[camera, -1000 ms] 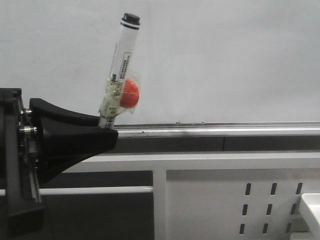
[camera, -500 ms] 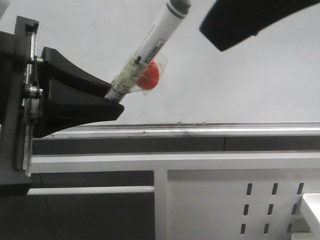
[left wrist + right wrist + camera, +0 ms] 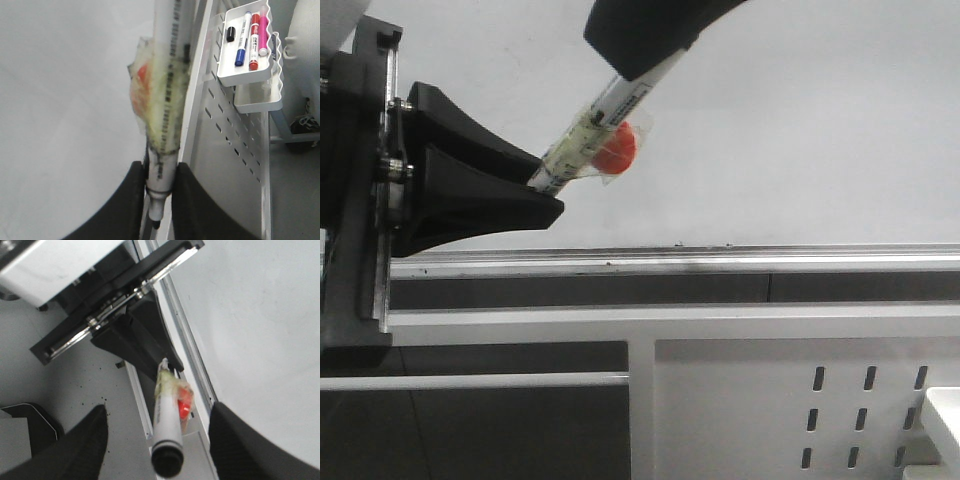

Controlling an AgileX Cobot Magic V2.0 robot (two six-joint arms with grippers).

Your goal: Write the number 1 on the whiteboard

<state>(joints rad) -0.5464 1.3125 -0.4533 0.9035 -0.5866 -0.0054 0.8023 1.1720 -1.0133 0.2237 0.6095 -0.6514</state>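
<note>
The left gripper (image 3: 548, 195) clamped the marker pen (image 3: 605, 125) at its lower end, the pen leaning toward the right. The right gripper (image 3: 157, 440) stood wide, fingers (image 3: 75, 445) flanking the black cap (image 3: 167, 460) without touching. Behind both, the whiteboard (image 3: 800, 120) rose above its silver ledge (image 3: 770, 258).

Marker (image 3: 605, 125) before whiteboard (image 3: 820, 130), above ledge (image 3: 720, 260)
</note>
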